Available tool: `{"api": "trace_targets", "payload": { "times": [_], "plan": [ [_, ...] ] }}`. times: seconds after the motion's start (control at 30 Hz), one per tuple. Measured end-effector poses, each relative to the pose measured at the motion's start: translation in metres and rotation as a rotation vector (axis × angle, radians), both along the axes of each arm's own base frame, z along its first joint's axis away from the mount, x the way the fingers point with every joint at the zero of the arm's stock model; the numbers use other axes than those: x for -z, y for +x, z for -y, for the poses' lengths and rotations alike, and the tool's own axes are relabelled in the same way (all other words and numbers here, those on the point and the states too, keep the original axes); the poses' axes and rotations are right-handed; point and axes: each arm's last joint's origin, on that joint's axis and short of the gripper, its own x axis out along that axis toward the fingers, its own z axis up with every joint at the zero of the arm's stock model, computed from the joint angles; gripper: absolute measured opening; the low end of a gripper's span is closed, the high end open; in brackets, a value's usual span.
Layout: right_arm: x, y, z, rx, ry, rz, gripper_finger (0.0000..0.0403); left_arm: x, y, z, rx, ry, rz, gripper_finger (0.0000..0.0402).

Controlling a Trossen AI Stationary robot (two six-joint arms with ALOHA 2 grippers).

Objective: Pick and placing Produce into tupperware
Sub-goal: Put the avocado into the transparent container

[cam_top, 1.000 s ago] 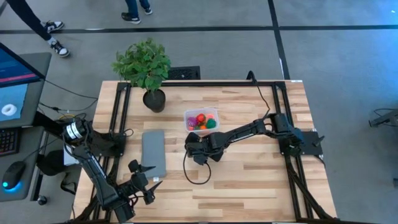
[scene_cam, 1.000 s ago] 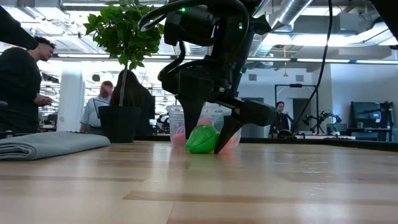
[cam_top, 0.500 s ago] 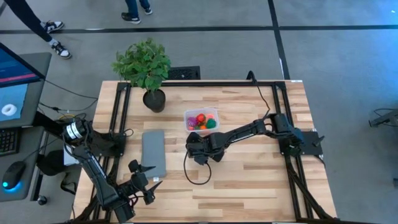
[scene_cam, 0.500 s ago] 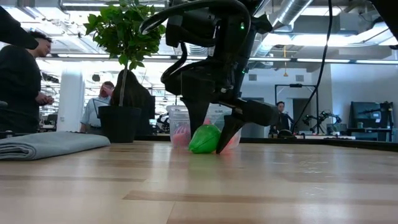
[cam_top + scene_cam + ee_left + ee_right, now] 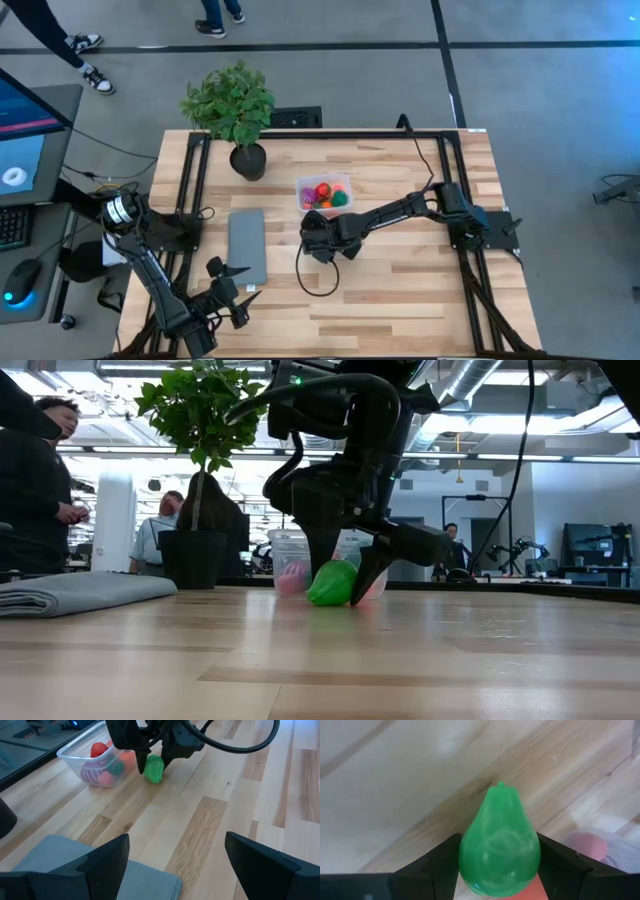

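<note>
The produce is split: most pieces are already seen inside the tupperware (image 5: 323,192), just past the table's centre toward twelve o'clock, while one green pear (image 5: 499,842) lies on the table (image 5: 400,290) directly at six o'clock of the tub, clasped between the fingers of the right gripper (image 5: 312,240).

Taken from nine o'clock across: the left gripper (image 5: 232,290) is parked at the near-left corner, its fingers spread wide and empty, by the near end of a grey folded cloth (image 5: 247,243). A potted plant (image 5: 232,105) stands at the far-left, around eleven o'clock. Next comes the tub, then the right arm, reaching in from three o'clock.

The step in hand is judged to be the grasp itself — both fingers are pressed against the pear's flanks in the right wrist view, and the fruit seems still to rest on the wood in the low view. The next move would call for a straight lift clear of the tub's rim, a short carry toward twelve o'clock, and a release over the pile.

Open table is left from three through six o'clock. The tub's near wall is close beside the gripper — a low carry could nudge it. The cloth edge is near at nine o'clock.
</note>
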Motion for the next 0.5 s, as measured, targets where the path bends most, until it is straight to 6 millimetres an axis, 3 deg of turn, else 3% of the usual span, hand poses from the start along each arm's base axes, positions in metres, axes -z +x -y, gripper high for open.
{"api": "trace_targets", "payload": {
  "times": [0.23, 0.5],
  "plan": [
    [-0.002, -0.002, -0.004, 0.037, -0.002, -0.016, 0.0251, 0.000, 0.000, 0.000, 0.000, 0.000, 0.000, 0.0320],
    [-0.026, 0.007, -0.006, 0.125, 0.037, 0.029, 0.0250, 0.000, 0.000, 0.000, 0.000, -0.001, 0.000, 0.0320]
  ]
}}
